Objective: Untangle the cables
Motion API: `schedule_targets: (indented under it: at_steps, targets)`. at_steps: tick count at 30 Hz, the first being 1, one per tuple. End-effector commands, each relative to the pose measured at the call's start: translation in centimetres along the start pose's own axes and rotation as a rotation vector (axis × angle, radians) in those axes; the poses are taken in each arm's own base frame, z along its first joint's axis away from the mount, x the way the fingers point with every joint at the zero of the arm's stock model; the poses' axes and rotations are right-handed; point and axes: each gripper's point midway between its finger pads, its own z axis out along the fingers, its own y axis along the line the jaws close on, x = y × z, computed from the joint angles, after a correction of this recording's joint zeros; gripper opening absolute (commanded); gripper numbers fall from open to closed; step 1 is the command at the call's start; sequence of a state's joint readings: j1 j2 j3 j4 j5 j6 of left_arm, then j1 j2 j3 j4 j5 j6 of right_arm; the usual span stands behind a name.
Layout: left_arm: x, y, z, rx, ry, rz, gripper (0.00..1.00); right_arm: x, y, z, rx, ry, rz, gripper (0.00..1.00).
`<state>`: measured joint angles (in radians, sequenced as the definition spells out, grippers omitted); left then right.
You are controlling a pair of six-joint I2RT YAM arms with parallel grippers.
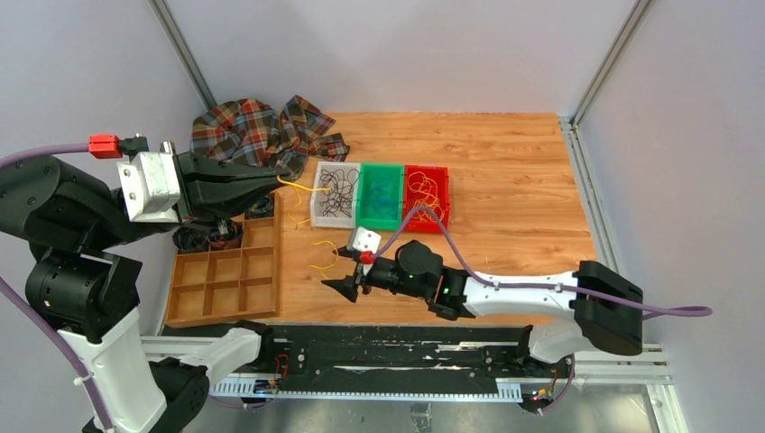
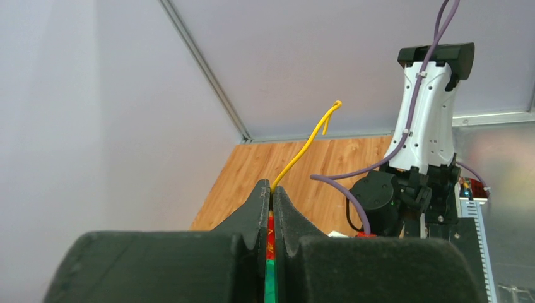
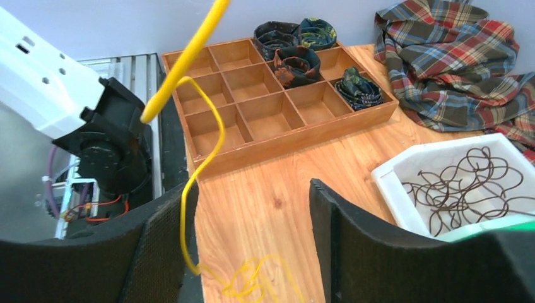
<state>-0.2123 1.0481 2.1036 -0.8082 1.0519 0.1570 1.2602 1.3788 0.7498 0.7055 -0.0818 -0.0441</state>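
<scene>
Now left hand [image 2: 271, 194]: pinching a yellow cable [image 2: 304, 144] in midair.
Right hand [image 3: 252, 202]: spread, above the wooden surface [image 1: 505, 180].

A yellow cable [image 2: 301, 151] is seen between the black left fingers [image 2: 252, 214]. Beyond the black right fingers [image 3: 353, 240], brown strands [image 3: 467, 183] are shown in a white bin [image 3: 394, 189], beside a red-green plaid cloth [image 3: 454, 63].

One thin yellow cable [image 3: 188, 53] hangs lifted, its lower end looping, perhaps knotted, into yellow strands [image 3: 249, 283] on the counter [image 3: 265, 189].
</scene>
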Motion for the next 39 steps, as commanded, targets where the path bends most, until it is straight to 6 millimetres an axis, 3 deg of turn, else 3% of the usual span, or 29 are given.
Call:
schedule_targets:
  at_steps: [1, 2, 6, 7, 9, 12, 16, 18, 21, 28, 34, 39]
  targets:
    - [-0.8, -0.3, -0.2, -0.004, -0.018, 0.021, 0.04, -1.9, -0.6, 2.0, 0.009, -0.046, -0.064, 0.61]
    - [-0.8, -0.3, -0.2, -0.005, -0.018, 0.021, 0.04, -2.1, -0.7, 2.3, 0.012, -0.047, -0.061, 0.54]
    - [-0.5, -0.4, -0.4, -0.012, -0.013, 0.02, 0.04, -2.2, -2.3, 2.0, 0.075, -0.044, -0.028, 0.06]
    - [0.0, -0.3, -0.3, -0.017, -0.005, 0.009, 0.04, -2.7, -3.2, 1.3, 0.114, -0.057, -0.013, 0.01]
    - [1.2, -0.1, -0.2, -0.029, 0.013, -0.019, 0.03, -3.6, -4.9, -0.1, 0.161, -0.093, 0.035, 0.0]
    - [4.6, 1.1, 0.6, -0.049, 0.047, -0.125, 0.03, -4.9, -7.4, -2.3, 0.203, -0.134, 0.107, 0.01]
    - [8.6, 6.3, 4.0, -0.177, -0.052, -0.384, 0.01, -5.1, -12.2, -5.5, 0.335, -0.133, 0.132, 0.0]
    - [10.7, 7.8, 5.8, -0.215, -0.022, -0.37, 0.01, -5.1, -14.8, -6.9, 0.411, -0.129, 0.114, 0.0]
    - [13.3, 8.4, 9.1, -0.19, 0.034, -0.383, 0.01, -4.4, -18.6, -8.6, 0.509, -0.1, 0.094, 0.01]
    - [19.1, 10.8, 14.0, -0.197, 0.145, -0.371, 0.01, -2.7, -25.4, -10.3, 0.648, -0.044, 0.102, 0.01]
    - [23.5, 12.5, 16.6, -0.198, 0.219, -0.397, 0.01, 1.1, -29.7, -10.9, 0.752, 0.042, 0.089, 0.01]
    - [25.4, 13.3, 17.6, -0.202, 0.248, -0.378, 0.01, 6.6, -32.9, -12.2, 0.876, 0.158, 0.116, 0.01]
